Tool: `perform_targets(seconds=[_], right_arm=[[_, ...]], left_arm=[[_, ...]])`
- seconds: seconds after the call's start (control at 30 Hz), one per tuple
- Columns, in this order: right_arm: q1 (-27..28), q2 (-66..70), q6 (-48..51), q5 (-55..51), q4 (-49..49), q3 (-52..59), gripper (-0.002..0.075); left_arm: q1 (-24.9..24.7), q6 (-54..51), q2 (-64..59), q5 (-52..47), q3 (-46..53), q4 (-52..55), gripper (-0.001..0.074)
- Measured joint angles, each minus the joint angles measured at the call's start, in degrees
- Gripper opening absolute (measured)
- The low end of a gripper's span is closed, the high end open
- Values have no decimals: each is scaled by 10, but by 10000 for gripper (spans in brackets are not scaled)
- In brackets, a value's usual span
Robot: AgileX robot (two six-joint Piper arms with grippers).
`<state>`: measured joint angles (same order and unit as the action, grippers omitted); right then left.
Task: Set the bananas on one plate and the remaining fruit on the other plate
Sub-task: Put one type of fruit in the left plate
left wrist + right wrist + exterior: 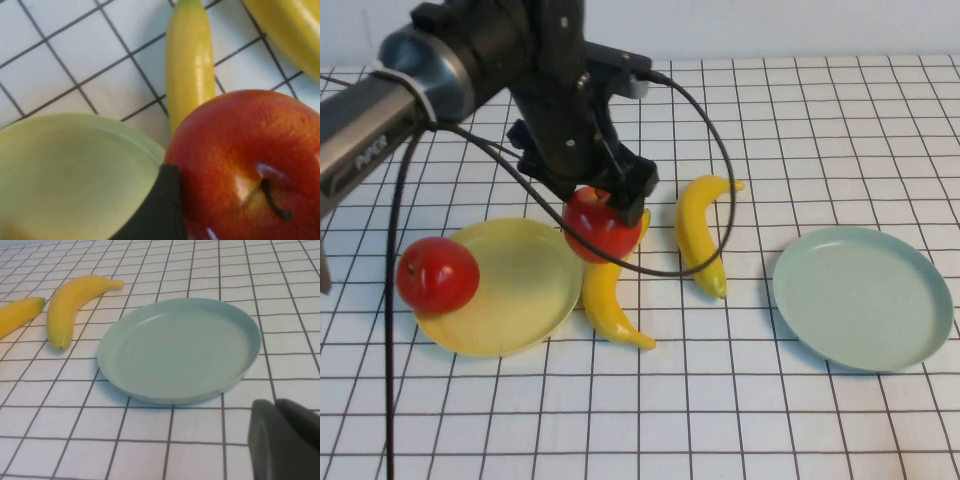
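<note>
My left gripper [603,205] is shut on a red apple [601,226] and holds it in the air over the right rim of the pale yellow plate [520,290]. In the left wrist view the apple [250,160] fills the lower corner beside one dark finger [162,210], with the yellow plate [65,170] below. A second red apple [437,274] sits on that plate's left edge. Two bananas [703,235] [610,300] lie on the table between the plates. The pale blue-green plate [865,295] is empty at the right. My right gripper [278,415] is shut and empty, near that plate [180,347].
The table is a white cloth with a dark grid. The left arm's black cable [720,190] loops over the cloth beside the far banana. Both bananas [70,305] [17,315] show in the right wrist view to the left of the blue-green plate.
</note>
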<state>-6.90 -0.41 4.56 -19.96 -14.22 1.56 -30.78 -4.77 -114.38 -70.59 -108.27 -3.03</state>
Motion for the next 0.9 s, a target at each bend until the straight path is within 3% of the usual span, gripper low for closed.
perform_targets(seconds=[0.33,0.9], right_arm=[[0,0,0,0,0,0,-17],[0,0,0,0,0,0,-17]], left_arm=[[80,-24,0,0,0,2,668],[141,-68,0,16,106,-12,668]])
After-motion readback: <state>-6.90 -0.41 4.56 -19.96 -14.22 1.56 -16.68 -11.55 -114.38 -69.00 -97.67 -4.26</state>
